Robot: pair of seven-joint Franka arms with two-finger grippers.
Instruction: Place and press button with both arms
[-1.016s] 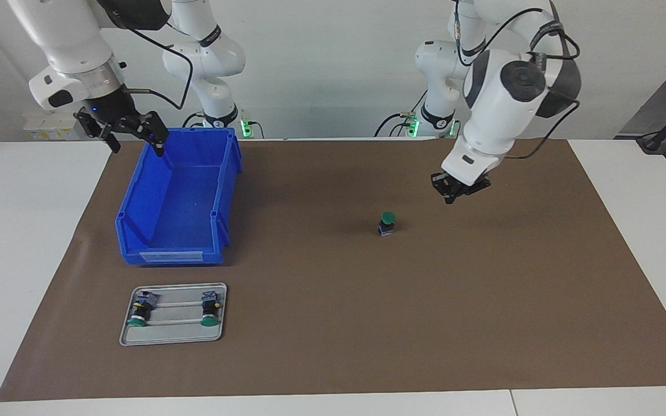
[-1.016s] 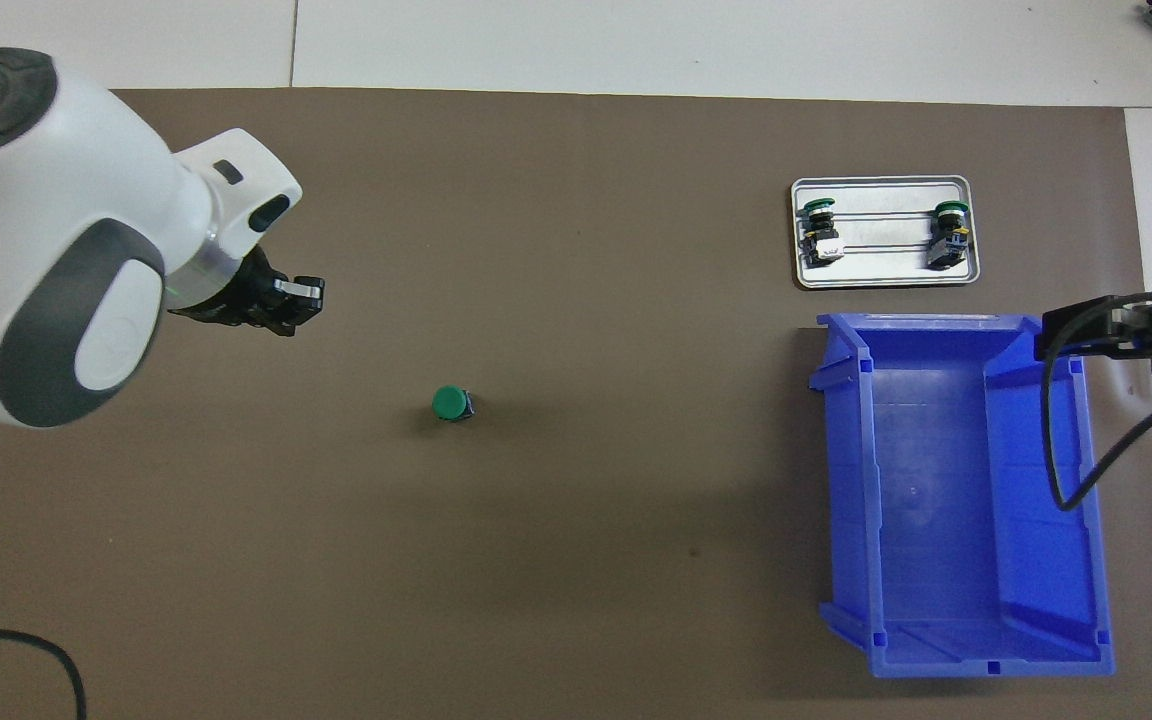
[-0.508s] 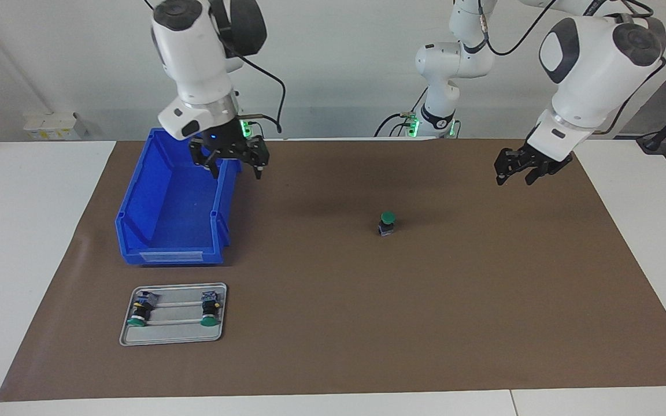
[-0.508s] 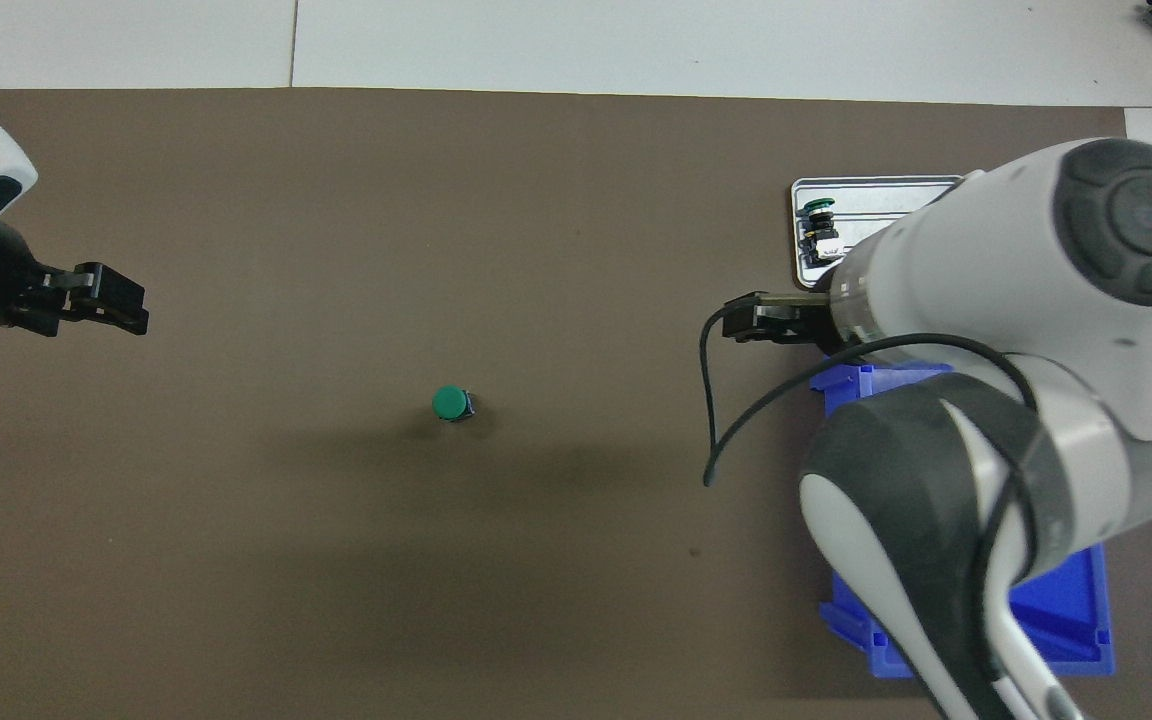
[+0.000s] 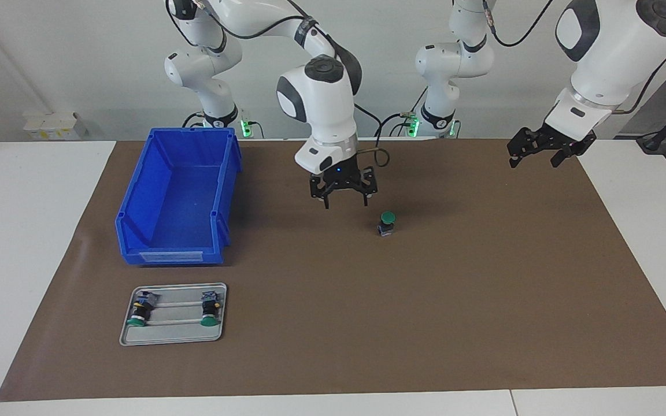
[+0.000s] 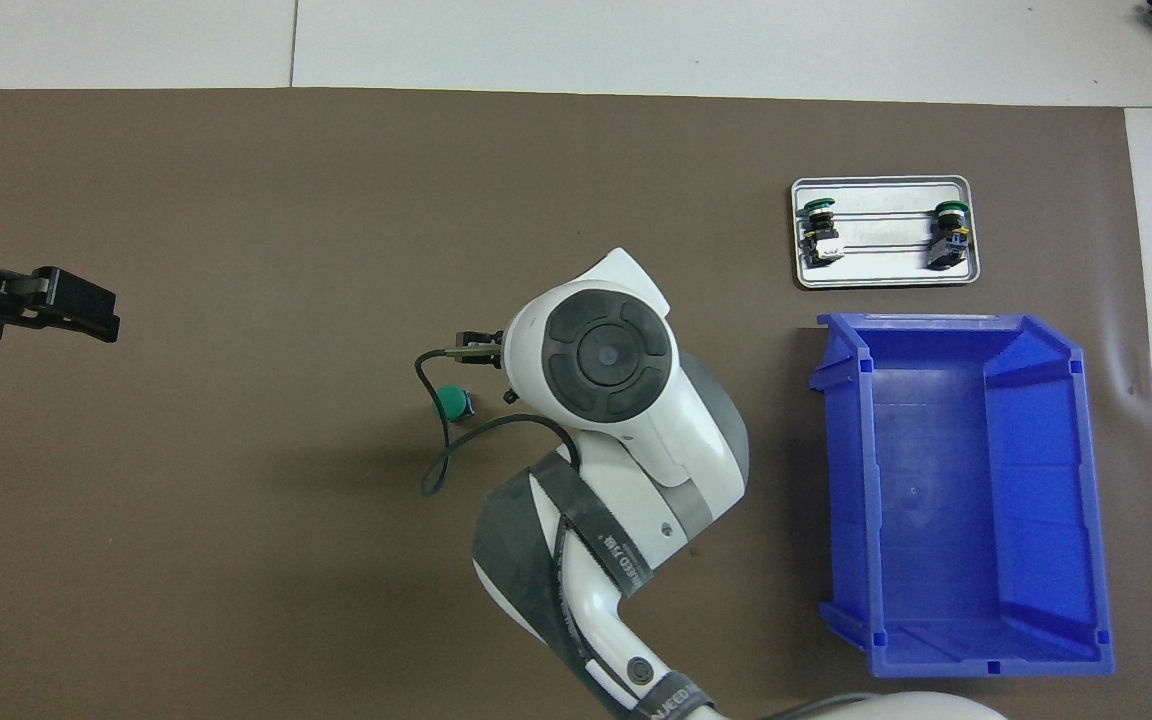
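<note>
My right gripper [image 5: 344,198] hangs over the mat [image 5: 483,300], fingers spread wide, empty. The button [image 5: 387,223] stands upright just beside it, toward my left arm's end. My left gripper [image 5: 543,151] waits well apart, fingers spread, empty.

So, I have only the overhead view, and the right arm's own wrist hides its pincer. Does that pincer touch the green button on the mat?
Observer: No. In the facing view the right pincer hangs open above the mat, beside the button and apart from it.
Operator: And the left pincer, is it open? From above I cannot judge.
Observer: Yes, the left pincer is open and holds nothing, raised over the mat toward the left arm's end of the table.
</note>
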